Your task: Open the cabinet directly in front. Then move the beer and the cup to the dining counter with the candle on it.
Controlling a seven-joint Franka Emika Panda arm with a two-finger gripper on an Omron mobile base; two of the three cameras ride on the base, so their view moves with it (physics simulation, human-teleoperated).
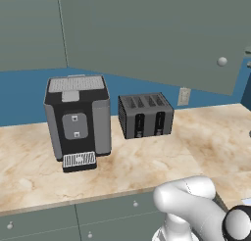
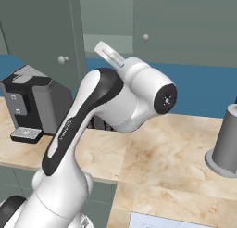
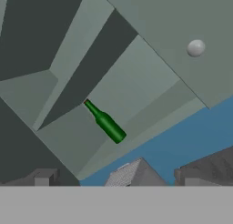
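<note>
The cabinet stands open: its flat grey-green door is swung out, with the round pale knob at its free edge. The same door hangs left of my arm in the right base view. The hand view looks up into the cabinet's interior. On its shelf stands the beer, a slim dark green bottle with a red cap, tilted in this rolled view. My gripper is open, fingertips wide apart and well short of the bottle, with nothing between them. The cup, the dining counter and the candle are out of view.
Below the cabinet, a coffee machine and a toaster stand on the marble worktop. A grey cylinder stands at the right. Low drawers run under the worktop. The neighbouring cabinet door is shut.
</note>
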